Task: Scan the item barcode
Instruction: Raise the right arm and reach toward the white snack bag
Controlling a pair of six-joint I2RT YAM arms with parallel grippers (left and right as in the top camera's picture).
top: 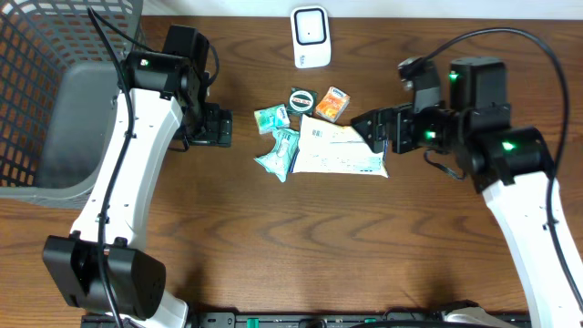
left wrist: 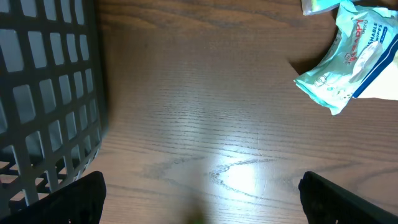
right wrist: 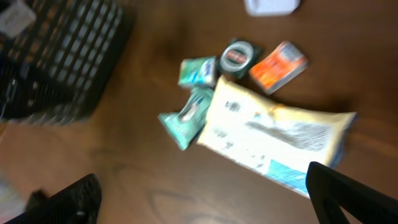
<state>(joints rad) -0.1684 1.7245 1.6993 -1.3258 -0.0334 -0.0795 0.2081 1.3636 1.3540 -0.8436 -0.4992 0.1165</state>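
Five small goods lie in a loose cluster at the middle of the brown wood-grain table (top: 301,237): one large cream flat pouch (top: 339,150) with print and a blue patch at one corner; one teal wipes pack (top: 278,155) touching the pouch's left edge; one small teal packet (top: 271,117) just above the wipes; one square dark packet with a round label; one small orange box (top: 332,105) just beside the dark packet, at the pouch's top edge; the print is too small to tell a barcode on any of them.

One white rounded device with a dark window (top: 310,36) stands at the far edge of the table, beyond the cluster and apart from it; one grey mesh plastic basket (top: 55,91) fills the far left corner.

There are two white arms. The left gripper (top: 217,126) sits between the basket and the cluster, jaws spread wide and pinching nothing; its wrist view shows dark fingers (left wrist: 74,199) at the lower corners over bare wood, with the wipes pack at upper right and the basket wall at left. The right gripper (top: 373,128) sits just at the pouch's right end, also spread wide and empty; its wrist view is blurred, yet all five goods show between its fingers (right wrist: 348,193). The left arm's white link crosses the basket's rim in the overhead view.

A pale strip runs beyond the table's far edge; a black rail lines the near edge.
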